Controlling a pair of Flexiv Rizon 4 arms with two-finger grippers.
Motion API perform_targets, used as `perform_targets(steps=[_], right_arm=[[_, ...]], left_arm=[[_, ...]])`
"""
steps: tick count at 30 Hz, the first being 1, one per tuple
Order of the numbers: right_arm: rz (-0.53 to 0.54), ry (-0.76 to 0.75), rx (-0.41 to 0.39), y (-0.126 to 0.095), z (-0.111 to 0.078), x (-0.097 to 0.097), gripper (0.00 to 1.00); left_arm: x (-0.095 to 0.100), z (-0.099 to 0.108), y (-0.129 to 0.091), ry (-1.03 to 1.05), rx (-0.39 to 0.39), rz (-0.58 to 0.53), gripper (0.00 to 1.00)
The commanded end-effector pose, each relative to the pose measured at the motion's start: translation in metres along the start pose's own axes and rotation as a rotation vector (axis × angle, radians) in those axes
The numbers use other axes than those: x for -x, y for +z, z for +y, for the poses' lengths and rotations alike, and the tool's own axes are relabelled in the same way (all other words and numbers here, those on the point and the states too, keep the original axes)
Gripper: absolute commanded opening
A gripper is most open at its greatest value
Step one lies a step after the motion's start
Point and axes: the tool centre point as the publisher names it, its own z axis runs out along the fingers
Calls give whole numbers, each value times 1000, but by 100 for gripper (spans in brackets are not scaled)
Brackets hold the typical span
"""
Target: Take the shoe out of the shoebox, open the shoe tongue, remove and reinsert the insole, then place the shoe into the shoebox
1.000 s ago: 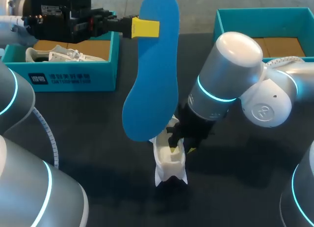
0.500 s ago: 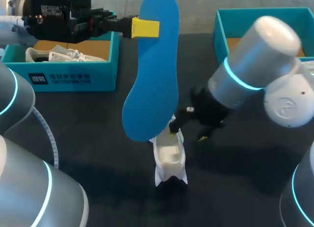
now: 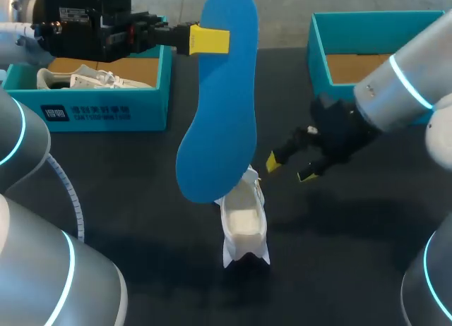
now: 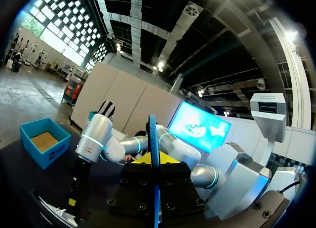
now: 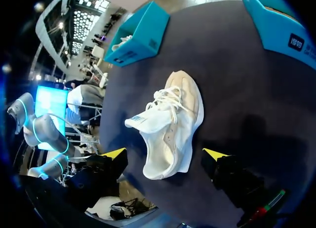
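My left gripper (image 3: 210, 40) is shut on a blue insole (image 3: 220, 107), which hangs high over the table with its lower end above the shoe. The white shoe (image 3: 245, 224) stands on the dark table, opening upward. To its right, my right gripper (image 3: 289, 168) is open and holds nothing. In the right wrist view the shoe (image 5: 173, 122) lies ahead of the right gripper (image 5: 164, 153), apart from both fingers. From the left wrist, the insole (image 4: 152, 139) shows edge-on between the fingers of the left gripper (image 4: 150, 160).
A teal shoebox (image 3: 106, 104) at the back left holds a second white shoe (image 3: 92, 77). Another teal shoebox (image 3: 318, 47) stands open at the back right. Both boxes also show in the right wrist view, the left one (image 5: 140, 33) and the right one (image 5: 281, 28).
My right gripper has opened, let go of the shoe and drawn back to the right. The left arm and the insole have stayed put.
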Motion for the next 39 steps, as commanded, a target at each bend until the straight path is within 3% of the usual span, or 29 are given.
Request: perform_targets(steps=[1, 8, 12, 19, 28, 39], right_arm=[[9, 0, 6, -4, -5, 2, 100], [9, 0, 6, -4, -5, 2, 100], [185, 11, 58, -6, 15, -8, 100], [346, 20, 113, -16, 35, -20, 100], [418, 63, 137, -19, 46, -28, 100], [496, 107, 170, -41, 57, -43, 100]], left_arm=[[1, 0, 1, 0, 1, 0, 0], [1, 0, 1, 0, 1, 0, 0], [1, 0, 1, 0, 1, 0, 0], [1, 0, 1, 0, 1, 0, 0], [1, 0, 1, 0, 1, 0, 0], [1, 0, 1, 0, 1, 0, 0]])
